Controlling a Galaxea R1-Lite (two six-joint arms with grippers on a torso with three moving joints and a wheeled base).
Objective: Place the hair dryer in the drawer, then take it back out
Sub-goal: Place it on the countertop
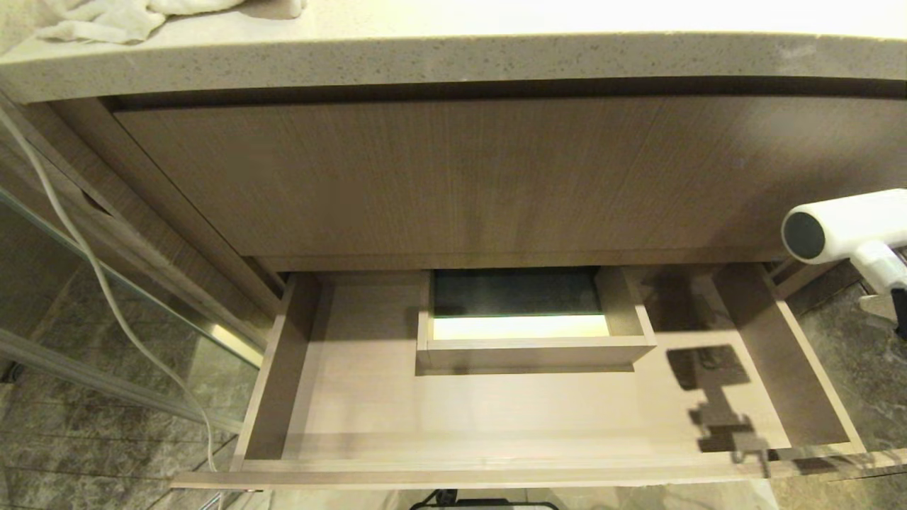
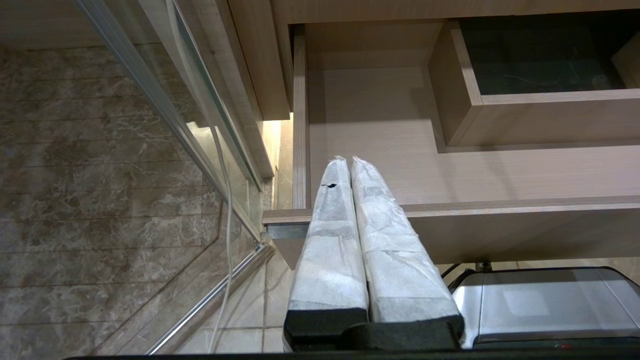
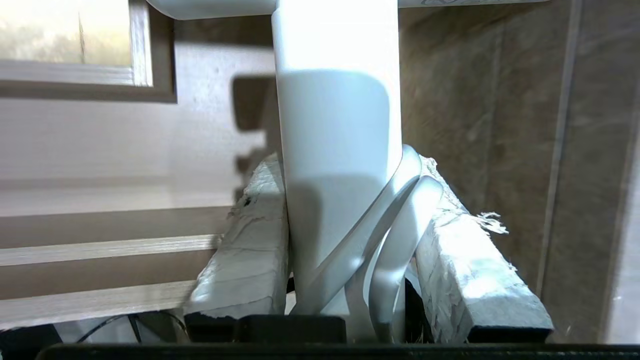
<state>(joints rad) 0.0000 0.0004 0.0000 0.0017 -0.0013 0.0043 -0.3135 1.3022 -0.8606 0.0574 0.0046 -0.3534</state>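
A long stone counter (image 1: 453, 57) runs across the far side, with a rumpled cloth (image 1: 106, 21) lying on its far left end. Under the counter is a tall wood panel (image 1: 453, 177). Below that, the drawer (image 1: 283, 368) is pulled out wide toward the robot. Its floor is bare wood. In the middle, at the far side, sits a boxed cutout (image 1: 531, 347) with wooden walls. A thin white cable (image 1: 106, 297) hangs down on the left, in front of a glass panel (image 1: 134, 333) and the dark stone floor (image 1: 71, 439).

The hair dryer (image 1: 847, 227) is up in the air at the right, above the drawer's right end. Its grey round end faces left. It throws a dark shadow onto the drawer floor.

The right gripper (image 3: 350, 240) pinches the hair dryer's white handle, with the folded cord caught between the handle and one finger.

The left gripper (image 2: 348, 162) is near the drawer's left front corner, its two wrapped fingers pressed together with nothing between them.
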